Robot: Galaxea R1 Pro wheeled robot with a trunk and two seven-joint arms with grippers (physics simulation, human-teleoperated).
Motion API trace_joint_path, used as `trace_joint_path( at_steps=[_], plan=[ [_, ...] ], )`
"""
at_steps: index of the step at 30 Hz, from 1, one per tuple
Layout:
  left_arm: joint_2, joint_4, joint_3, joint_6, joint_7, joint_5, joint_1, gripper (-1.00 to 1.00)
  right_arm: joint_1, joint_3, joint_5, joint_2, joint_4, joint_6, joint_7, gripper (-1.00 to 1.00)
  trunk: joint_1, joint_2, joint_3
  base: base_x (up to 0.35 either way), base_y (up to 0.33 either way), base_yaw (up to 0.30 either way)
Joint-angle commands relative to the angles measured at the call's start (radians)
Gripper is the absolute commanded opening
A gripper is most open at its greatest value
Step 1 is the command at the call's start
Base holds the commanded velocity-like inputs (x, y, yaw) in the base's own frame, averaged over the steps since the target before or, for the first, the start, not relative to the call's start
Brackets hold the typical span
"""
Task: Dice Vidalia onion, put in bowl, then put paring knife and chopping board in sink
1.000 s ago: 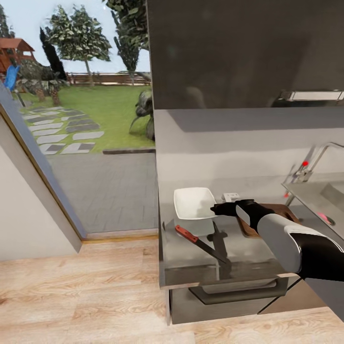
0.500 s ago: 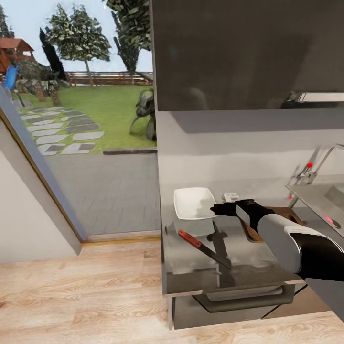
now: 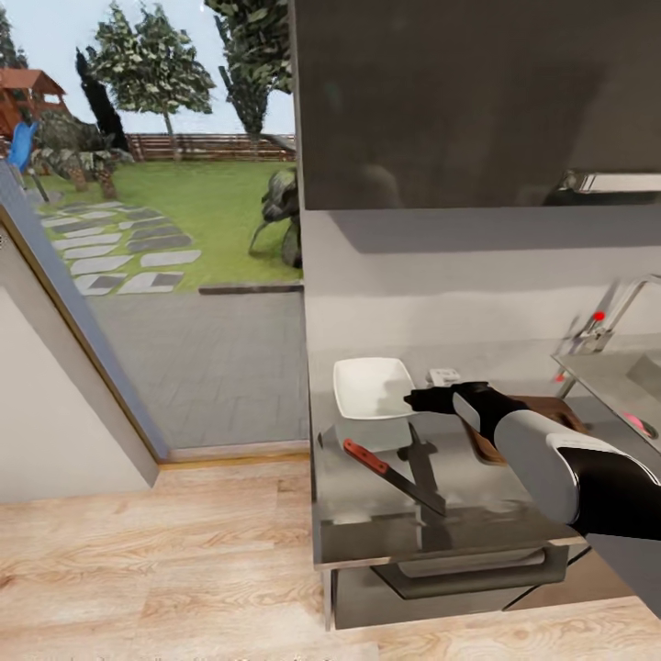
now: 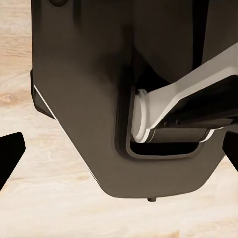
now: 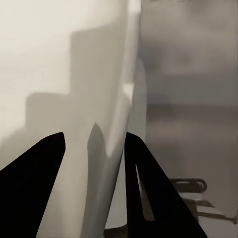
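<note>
The white square bowl point(image 3: 370, 387) sits on the grey countertop point(image 3: 363, 514) near its left end. My right gripper point(image 3: 411, 401) hovers at the bowl's right rim. In the right wrist view the gripper point(image 5: 94, 136) is open, its dark fingers point(image 5: 34, 183) straddling the bowl's rim point(image 5: 119, 134). A knife point(image 3: 393, 475) with a red handle and dark blade lies in front of the bowl. The brown chopping board point(image 3: 551, 407) is mostly hidden behind my forearm. The pinkish onion point(image 3: 637, 422) lies in the sink point(image 3: 597, 372). My left gripper point(image 4: 119, 153) is open over the wooden floor.
A chrome tap point(image 3: 613, 314) with a red knob stands behind the sink. A small pale object point(image 3: 444, 375) lies against the wall to the right of the bowl. A dark wall cabinet point(image 3: 477, 101) hangs above. A drawer handle point(image 3: 477, 571) sits below the counter. A glass opening onto a garden is at left.
The counter in the picture has drifted slightly right, so the camera has moved. The right arm and bowl keep the same relation to each other.
</note>
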Motion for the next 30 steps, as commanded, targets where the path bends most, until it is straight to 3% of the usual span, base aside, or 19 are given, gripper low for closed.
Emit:
trace_joint_path(
  at_steps=[1, 16, 30],
  plan=[
    [0.000, -0.001, 0.003, 0.001, -0.008, 0.008, 0.000, 1.00, 0.000, 0.017, 0.018, 0.000, 0.009, 0.005, 0.004, -1.00, 0.001, -0.001, -0.003, 0.000, 0.000, 0.074],
    [0.000, -0.001, 0.003, 0.001, -0.008, 0.008, 0.000, 1.00, 0.000, 0.017, 0.018, -0.001, 0.009, 0.005, 0.004, -1.00, 0.001, -0.001, -0.008, 0.000, 0.000, 0.028],
    [0.000, -0.001, 0.003, 0.001, -0.008, 0.008, 0.000, 1.00, 0.000, 0.017, 0.018, -0.001, 0.009, 0.005, 0.004, -1.00, 0.001, -0.001, 0.011, 0.000, 0.000, 0.000]
  ],
)
